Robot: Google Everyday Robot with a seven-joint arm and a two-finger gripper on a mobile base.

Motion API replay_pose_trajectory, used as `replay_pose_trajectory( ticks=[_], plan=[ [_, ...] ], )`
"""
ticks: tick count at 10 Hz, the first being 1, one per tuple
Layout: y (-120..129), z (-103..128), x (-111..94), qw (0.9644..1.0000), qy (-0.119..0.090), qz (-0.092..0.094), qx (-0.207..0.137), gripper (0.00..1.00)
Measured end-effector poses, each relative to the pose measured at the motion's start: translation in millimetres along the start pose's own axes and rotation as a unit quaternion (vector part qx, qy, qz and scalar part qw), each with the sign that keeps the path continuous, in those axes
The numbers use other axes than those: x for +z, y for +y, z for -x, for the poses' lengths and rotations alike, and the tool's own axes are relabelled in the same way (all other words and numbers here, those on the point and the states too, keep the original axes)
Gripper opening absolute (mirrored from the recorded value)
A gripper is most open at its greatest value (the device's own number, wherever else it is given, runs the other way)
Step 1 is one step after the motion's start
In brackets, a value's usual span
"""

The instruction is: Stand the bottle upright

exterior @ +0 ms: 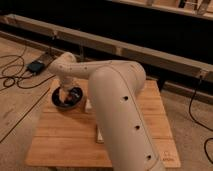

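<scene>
One white arm (117, 110) fills much of the view. Its thick link rises across the near edge of the wooden desk (60, 142), and its slimmer forearm reaches over to the far left corner. There the wrist turns downward, and the jaws hang inside the rim of a dark bowl (75, 101) that sits on the desk close to that corner. The jaws stand wide apart, pointing down into the bowl, with a pale orange-tinted patch showing around them; what that patch is I cannot tell.

Just beside the bowl's right rim, toward the middle of the desk, a slim whitish piece that seems to be the bottle (89, 104) peeks out from behind the arm. The arm covers most of it, so I cannot tell whether it lies or stands. It is apart from the jaws, outside the bowl.

Nearer the front edge, a pale flat block (98, 134) shows at the arm's left side, also half hidden.

On the floor beyond the desk's left edge lie black cables (12, 75) and a small dark box (36, 66).
</scene>
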Motion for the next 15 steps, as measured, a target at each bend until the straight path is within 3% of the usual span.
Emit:
replay_pose_trajectory(
  ticks=[7, 15],
  plan=[
    [-2, -4, 3, 1.0, 0.002, 0.006, 0.007, 0.8],
    [28, -36, -2, 0.9956, 0.02, 0.061, 0.069, 0.8]
  ],
)
